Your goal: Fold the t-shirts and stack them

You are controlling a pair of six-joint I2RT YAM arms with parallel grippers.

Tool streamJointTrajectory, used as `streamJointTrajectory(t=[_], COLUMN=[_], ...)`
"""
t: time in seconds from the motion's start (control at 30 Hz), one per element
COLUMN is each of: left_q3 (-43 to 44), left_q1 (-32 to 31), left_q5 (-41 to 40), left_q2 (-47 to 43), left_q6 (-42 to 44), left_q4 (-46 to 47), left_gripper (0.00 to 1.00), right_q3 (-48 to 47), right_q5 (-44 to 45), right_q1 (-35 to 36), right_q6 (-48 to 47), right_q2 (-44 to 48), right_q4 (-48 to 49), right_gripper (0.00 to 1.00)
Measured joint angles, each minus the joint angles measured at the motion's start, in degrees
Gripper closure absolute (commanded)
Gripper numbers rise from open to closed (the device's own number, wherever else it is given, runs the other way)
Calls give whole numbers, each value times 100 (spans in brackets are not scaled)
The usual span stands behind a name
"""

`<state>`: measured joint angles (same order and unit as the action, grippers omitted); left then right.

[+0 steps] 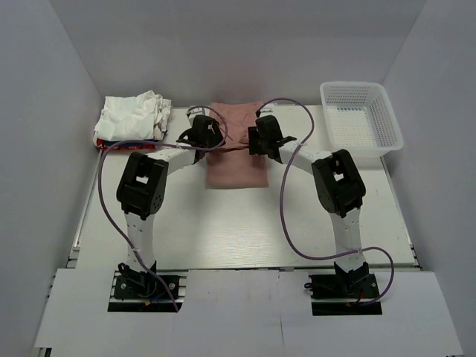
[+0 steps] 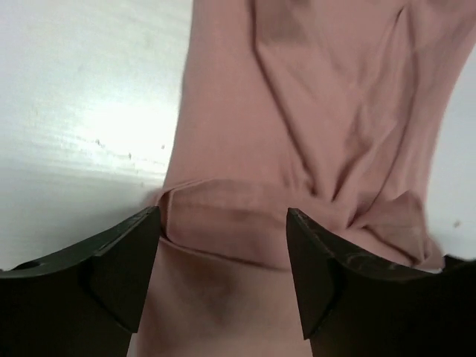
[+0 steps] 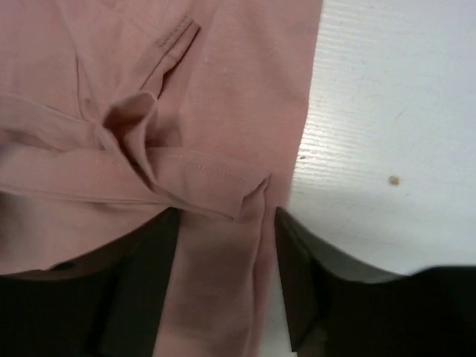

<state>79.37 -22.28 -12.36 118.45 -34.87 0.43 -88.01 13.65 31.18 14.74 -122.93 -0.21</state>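
Observation:
A dusty-pink t-shirt [image 1: 234,152] lies folded into an upright rectangle at the middle back of the table. My left gripper [image 1: 202,135] hovers over its left edge, my right gripper [image 1: 264,137] over its right edge. In the left wrist view the left gripper [image 2: 223,264] stands open, and a folded pink hem [image 2: 230,216] lies flat under the gap. In the right wrist view the right gripper [image 3: 227,275] is open too, astride the pink cloth's right edge [image 3: 223,253], gripping nothing. A pile of white t-shirts [image 1: 134,115] sits on a red one [image 1: 100,137] at the back left.
A white plastic lattice basket [image 1: 387,123] stands at the back right corner. Purple cables [image 1: 286,223] loop from both arms over the table. Grey walls close in the back and sides. Bare white tabletop [image 1: 238,230] lies between the shirt and the arm bases.

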Motion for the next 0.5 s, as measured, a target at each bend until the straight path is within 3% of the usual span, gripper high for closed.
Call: streamJointTrajectory(t=[0.03,0.1,0.3,0.5], left_q3=[138,310,-275,-1526], left_q1=[17,55,76,-4], left_q5=[-24,7,83,122], left_q2=[42,57,-592,-1923], left_q6=[7,61,98,-146], left_q4=[-46,-72,-96,-522], left_gripper=[19,4,0,0], right_q3=[-7,-11,369,1058], right_q5=[-28,-44,-199,-1296], right_q1=[-24,-48,-63,15], right_q6=[-26,-31,-17,-20], right_q2=[-2,7,461,1189], right_q4=[-26,-17,-7,271], right_gripper=[21,10,10,10])
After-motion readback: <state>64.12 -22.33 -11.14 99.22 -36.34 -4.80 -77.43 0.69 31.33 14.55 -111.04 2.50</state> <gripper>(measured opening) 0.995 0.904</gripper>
